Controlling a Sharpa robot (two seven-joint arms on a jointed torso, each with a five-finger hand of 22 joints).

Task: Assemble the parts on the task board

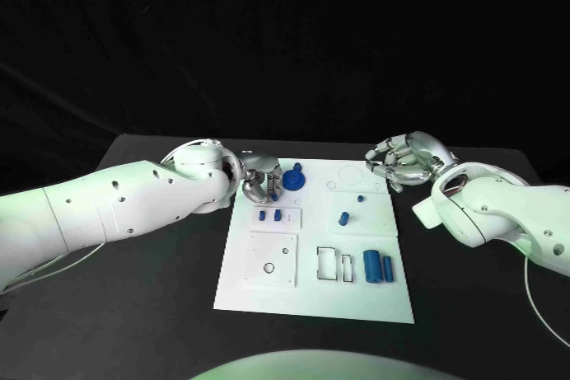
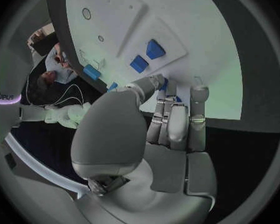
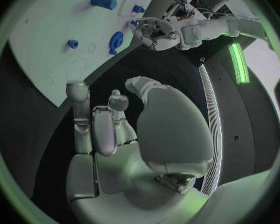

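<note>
Task board (image 1: 311, 293) is lying flat in the middle of the black table (image 1: 142, 314), with blue parts spread over it: a round disc-like part (image 1: 293, 180) near the far edge, two small blocks (image 1: 269, 216) just in front of it, a small peg (image 1: 344, 218) toward the centre, and two cylinders (image 1: 379, 266) lying side by side nearer the robot. Left hand (image 1: 258, 187) is hovering at the board's far left corner, fingers curled close beside the round part; whether it is touching or pinching a small blue part there, I cannot tell. Right hand (image 1: 402, 159) is waiting off the board's far right corner, fingers curled in, holding nothing. Judging the step as setting down the small blue part; the next move is calling for opening the fingers, then backing the hand away. Left wrist view is showing the fingertips (image 2: 198, 91) over the board edge near the blocks (image 2: 146, 56); right wrist view is showing the left hand (image 3: 154, 34) from the opposite side, next to the round part (image 3: 115, 40).
</note>
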